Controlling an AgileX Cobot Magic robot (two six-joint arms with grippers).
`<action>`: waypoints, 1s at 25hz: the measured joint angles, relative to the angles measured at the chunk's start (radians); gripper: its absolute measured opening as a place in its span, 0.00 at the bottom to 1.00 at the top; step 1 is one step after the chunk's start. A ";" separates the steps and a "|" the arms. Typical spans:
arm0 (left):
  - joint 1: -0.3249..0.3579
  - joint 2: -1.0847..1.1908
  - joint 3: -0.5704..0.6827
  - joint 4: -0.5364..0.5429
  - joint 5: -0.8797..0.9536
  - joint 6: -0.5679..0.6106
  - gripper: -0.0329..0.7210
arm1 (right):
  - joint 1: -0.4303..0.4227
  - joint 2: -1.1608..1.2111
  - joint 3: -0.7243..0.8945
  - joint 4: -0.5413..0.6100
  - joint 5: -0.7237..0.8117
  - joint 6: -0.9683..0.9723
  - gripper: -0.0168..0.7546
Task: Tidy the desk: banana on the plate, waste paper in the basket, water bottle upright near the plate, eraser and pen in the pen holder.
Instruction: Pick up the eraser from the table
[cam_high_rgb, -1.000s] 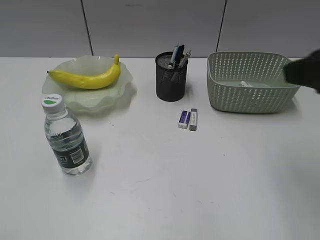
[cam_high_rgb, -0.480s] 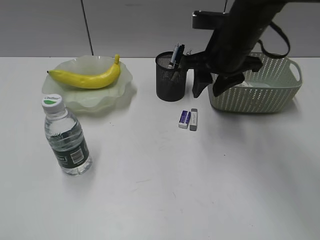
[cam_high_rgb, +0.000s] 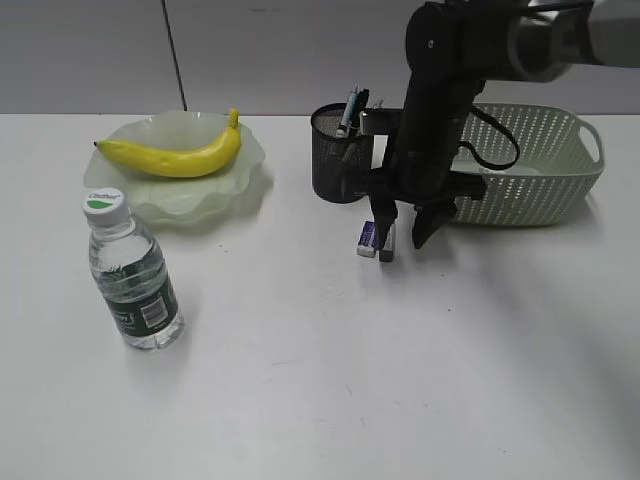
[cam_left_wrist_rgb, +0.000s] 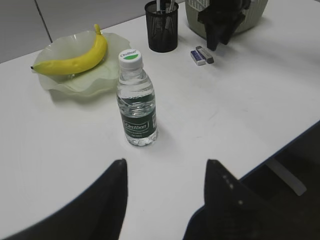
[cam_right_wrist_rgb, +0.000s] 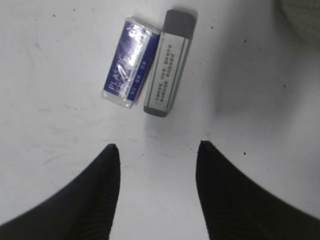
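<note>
The banana (cam_high_rgb: 180, 157) lies on the pale green plate (cam_high_rgb: 238, 192) at the back left. The water bottle (cam_high_rgb: 130, 272) stands upright in front of the plate, also in the left wrist view (cam_left_wrist_rgb: 136, 100). The black pen holder (cam_high_rgb: 337, 160) holds pens. Two erasers lie side by side in front of it, one blue-sleeved (cam_right_wrist_rgb: 129, 62), one grey (cam_right_wrist_rgb: 169, 62). My right gripper (cam_high_rgb: 398, 238) is open, pointing down just over the erasers (cam_high_rgb: 376, 237), which lie just ahead of its fingertips (cam_right_wrist_rgb: 157, 146). The green basket (cam_high_rgb: 540, 190) is at the back right; the waste paper is hidden. My left gripper (cam_left_wrist_rgb: 166, 161) is open and empty, near the desk's front edge.
The grey wall panels run behind the desk (cam_high_rgb: 330, 380). The desk's front edge (cam_left_wrist_rgb: 280, 145) shows in the left wrist view, with dark floor beyond it.
My right arm has swung in from the right over the basket and come down over the erasers in front of the pen holder. Nothing else has moved.
</note>
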 joint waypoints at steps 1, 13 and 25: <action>0.000 0.000 0.000 0.000 0.000 0.000 0.54 | 0.000 0.012 -0.001 -0.003 0.000 0.002 0.54; 0.000 0.000 0.000 0.000 0.000 0.000 0.54 | 0.000 0.079 -0.008 -0.024 -0.067 0.003 0.48; 0.000 0.000 0.000 0.000 0.000 0.000 0.54 | 0.000 0.083 -0.009 -0.025 -0.106 -0.007 0.20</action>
